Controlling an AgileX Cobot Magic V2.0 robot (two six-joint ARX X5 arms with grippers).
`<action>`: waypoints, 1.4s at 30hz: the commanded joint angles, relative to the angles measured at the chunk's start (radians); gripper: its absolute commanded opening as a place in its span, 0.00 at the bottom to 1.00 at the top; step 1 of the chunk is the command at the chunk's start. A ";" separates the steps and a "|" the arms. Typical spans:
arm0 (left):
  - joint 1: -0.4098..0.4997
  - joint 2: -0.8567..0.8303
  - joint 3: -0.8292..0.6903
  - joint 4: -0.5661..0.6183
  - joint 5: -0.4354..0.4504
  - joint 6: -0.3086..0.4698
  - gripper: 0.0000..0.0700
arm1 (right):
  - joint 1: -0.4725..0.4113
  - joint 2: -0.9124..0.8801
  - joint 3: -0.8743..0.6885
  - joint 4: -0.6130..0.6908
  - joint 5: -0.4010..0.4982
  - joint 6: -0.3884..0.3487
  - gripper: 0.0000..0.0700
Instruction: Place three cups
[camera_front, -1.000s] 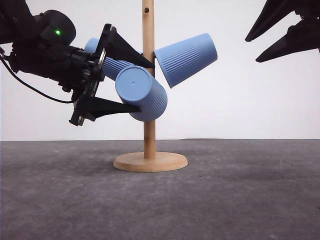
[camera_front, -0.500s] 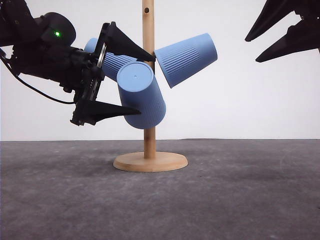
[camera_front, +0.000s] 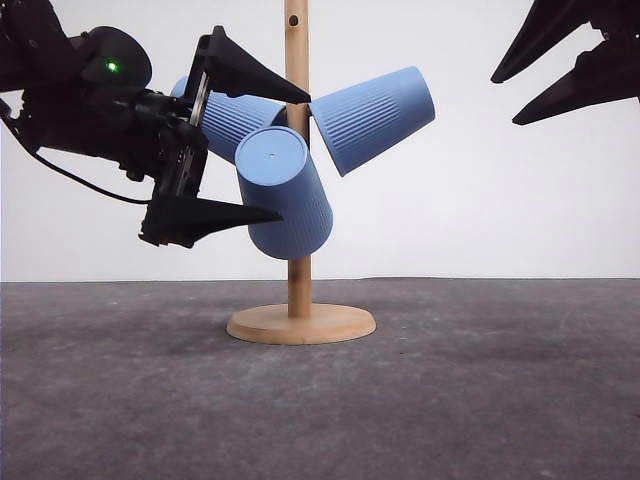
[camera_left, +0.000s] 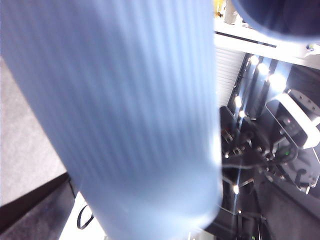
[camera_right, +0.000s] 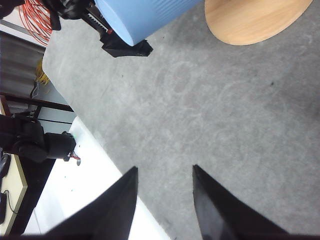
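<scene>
Left of the stand (camera_front: 297, 170), your left claw (camera_front: 262, 150) spreads around a cup (camera_front: 285, 195): light, thin, ribbed for grip; pinch mid-wall gently. Right claw (camera_front: 502, 98) spread, empty.

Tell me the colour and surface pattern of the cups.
Light blue with fine vertical ribbing, clearest on the right-hand cup in the front view.

Left arm (camera_front: 95, 105): matte black, bulky rounded wrist housing with one small green light (camera_front: 112, 67) lit. A thin black cable (camera_front: 60, 170) loops beneath it. Left gripper (camera_front: 280, 155): long black wedge-shaped fingers tapering to points (silvery plate edge at their root). Right gripper (camera_front: 505, 98): same black pointed fingers.
</scene>
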 joint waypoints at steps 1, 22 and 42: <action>0.000 -0.063 0.010 -0.030 0.011 0.072 0.98 | 0.004 0.008 0.019 0.000 0.000 -0.012 0.31; 0.090 -0.658 -0.054 -0.613 -0.820 0.853 0.54 | -0.003 0.006 0.015 0.011 0.276 -0.066 0.31; 0.306 -0.887 -0.402 -0.435 -0.837 0.853 0.54 | -0.050 -0.253 -0.387 0.554 0.549 -0.031 0.31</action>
